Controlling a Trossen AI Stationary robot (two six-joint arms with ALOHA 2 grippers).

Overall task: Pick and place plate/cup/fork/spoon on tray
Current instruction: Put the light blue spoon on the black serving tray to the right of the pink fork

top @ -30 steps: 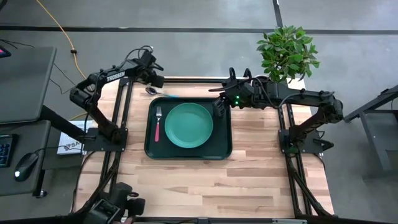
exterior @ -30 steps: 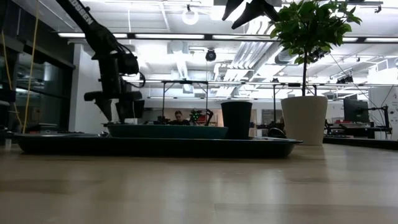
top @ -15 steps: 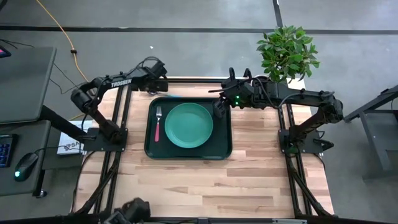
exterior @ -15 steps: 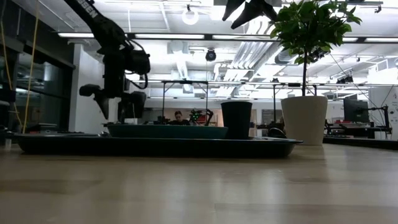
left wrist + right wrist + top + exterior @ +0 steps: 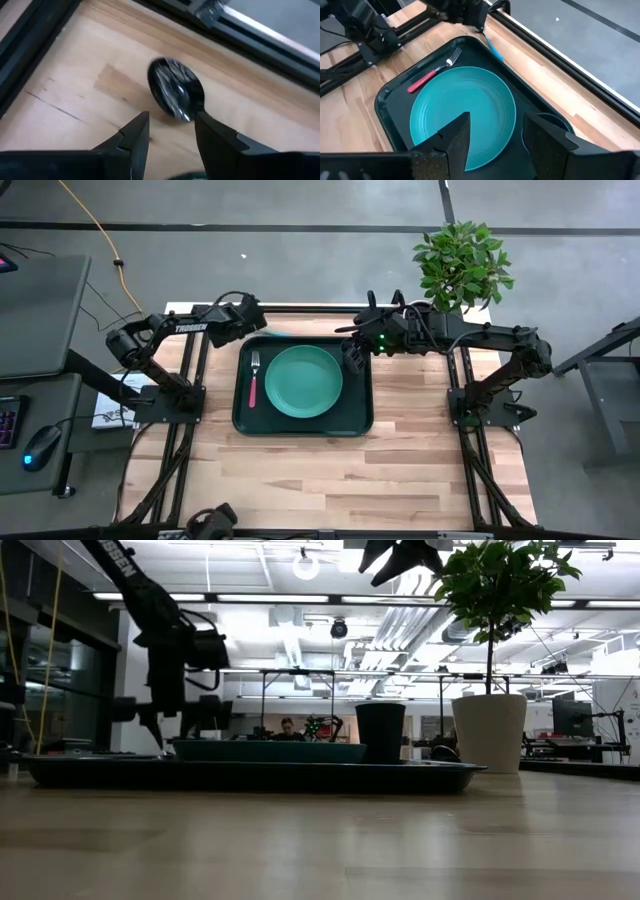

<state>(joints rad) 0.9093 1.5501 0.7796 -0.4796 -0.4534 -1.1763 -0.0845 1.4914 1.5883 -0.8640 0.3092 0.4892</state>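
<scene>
The spoon lies on the wood just past the tray's far left corner; its silver bowl [image 5: 175, 94] shows in the left wrist view and its teal handle [image 5: 494, 49] in the right wrist view. My left gripper [image 5: 171, 122] is open low over it, one finger on either side of the bowl's narrow end; I cannot tell if either touches. The green plate [image 5: 304, 380] and the red-handled fork [image 5: 254, 380] lie in the dark green tray [image 5: 240, 422]. The dark cup [image 5: 380, 732] stands in the tray's far right corner. My right gripper [image 5: 495, 132] hangs open above it.
A white pot with a green plant [image 5: 455, 270] stands at the table's far right corner, behind my right arm. Black frame rails [image 5: 30, 45] run along the table's far and left edges close to the spoon. Bare wood [image 5: 330, 480] lies near the front edge.
My left gripper has come from the table's far left corner toward the near edge and down, and now stands low over the spoon's bowl. The spoon, plate, fork and cup have stayed where they were.
</scene>
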